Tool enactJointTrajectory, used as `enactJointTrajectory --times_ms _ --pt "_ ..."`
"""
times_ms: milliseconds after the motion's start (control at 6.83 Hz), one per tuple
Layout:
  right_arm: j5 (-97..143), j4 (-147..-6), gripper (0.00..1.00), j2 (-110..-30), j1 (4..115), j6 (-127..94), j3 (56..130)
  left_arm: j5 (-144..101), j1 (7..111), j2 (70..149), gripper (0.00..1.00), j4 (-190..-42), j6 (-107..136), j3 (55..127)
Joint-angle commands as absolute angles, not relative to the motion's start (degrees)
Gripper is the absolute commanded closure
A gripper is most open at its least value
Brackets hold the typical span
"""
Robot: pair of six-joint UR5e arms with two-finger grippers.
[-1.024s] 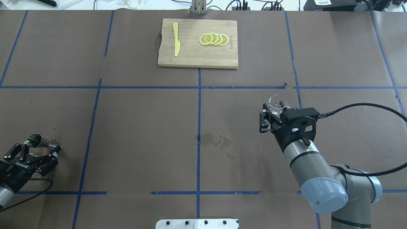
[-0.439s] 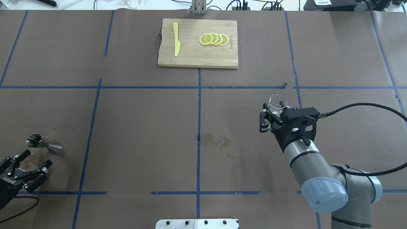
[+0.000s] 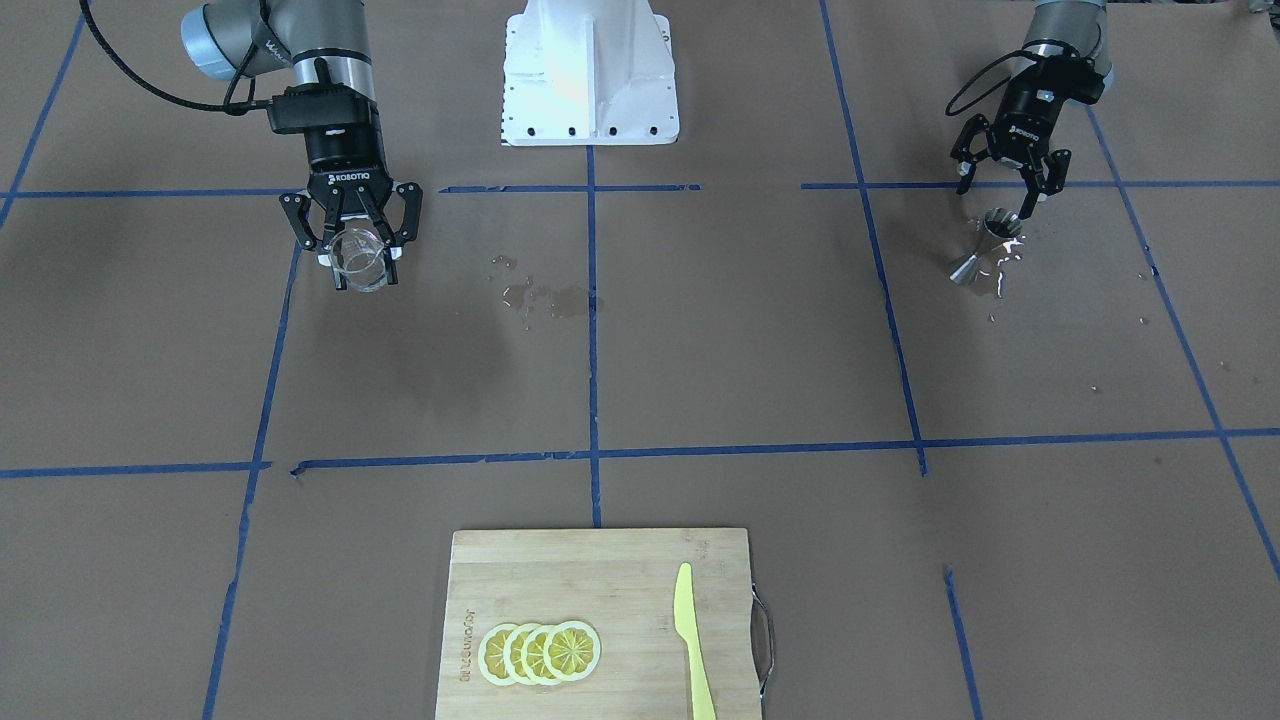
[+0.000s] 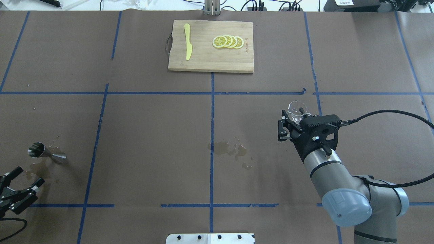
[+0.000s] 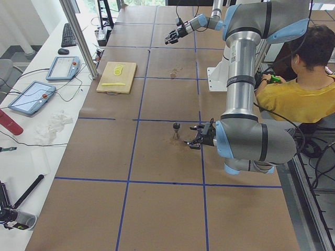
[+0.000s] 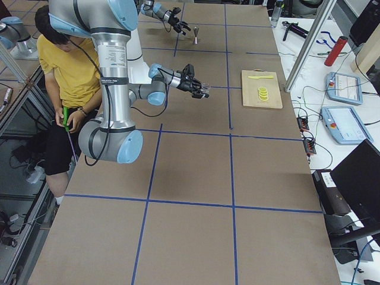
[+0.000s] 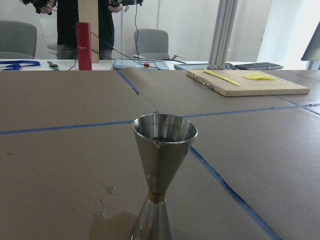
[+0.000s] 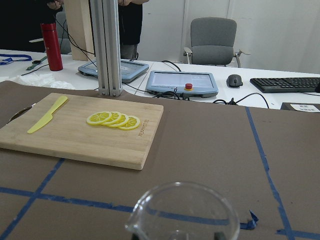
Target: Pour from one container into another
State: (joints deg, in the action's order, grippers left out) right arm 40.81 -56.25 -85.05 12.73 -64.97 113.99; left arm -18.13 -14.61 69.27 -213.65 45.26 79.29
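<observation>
1. The front-facing view looks down on a brown paper-covered table [image 3: 720, 340] ruled with blue tape lines [image 3: 592, 400]. At ten o'clock, the right gripper [image 3: 360, 250] has its fingers clamped on the one clear glass cup [image 3: 358, 272], which sits between its fingertips. At two o'clock, the left gripper [image 3: 995, 198] has its fingers spread and holds nothing. The one jigger [image 3: 985, 245] is just past its tips, at its six o'clock. A wet patch [image 3: 545, 298] lies near the centre. At six o'clock there is one cutting board [image 3: 600, 580] with four overlapping lemon slices [image 3: 540, 652] and one yellow knife [image 3: 692, 640].

2. The overhead view makes the gap plain. The left gripper is at eight o'clock with daylight between its tips and the jigger, which is at the gripper's one o'clock and not touching it. The cup shows at the far end of the right gripper, around three o'clock from the frame's centre.

3. The left exterior view adds one person [image 5: 293, 99] in a yellow shirt seated behind the robot, and two touchscreen pendants [image 5: 30, 97] on the side bench at nine o'clock.

4. The right exterior view shows the near arm carrying the cup above the paper, with the board at its two o'clock.

5. The left wrist view shows the jigger upright. It has something dark low in its upper cone, a gold band at the waist, and a puddle [image 7: 112, 225] at its foot.

6. The right wrist view shows the cup's rim and spout at six o'clock, with two dark fingertips visible through the glass. The board is at nine o'clock.
</observation>
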Motion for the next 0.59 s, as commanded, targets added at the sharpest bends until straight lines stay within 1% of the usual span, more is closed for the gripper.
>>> enactJointTrajectory --times_ms 0,293,439 --pt "40.69 -56.25 1.0 -85.34 12.66 -66.78 113.91 -16.62 -14.94 66.45 0.0 -222.93 45.26 74.9" --pt "40.69 -56.34 1.0 -85.34 12.57 -66.88 113.82 -17.48 -13.54 65.92 0.0 -224.12 48.32 74.71" --pt "40.69 -56.25 1.0 -85.34 12.57 -66.88 113.82 -20.8 -9.36 65.83 0.0 -224.03 48.34 74.71"
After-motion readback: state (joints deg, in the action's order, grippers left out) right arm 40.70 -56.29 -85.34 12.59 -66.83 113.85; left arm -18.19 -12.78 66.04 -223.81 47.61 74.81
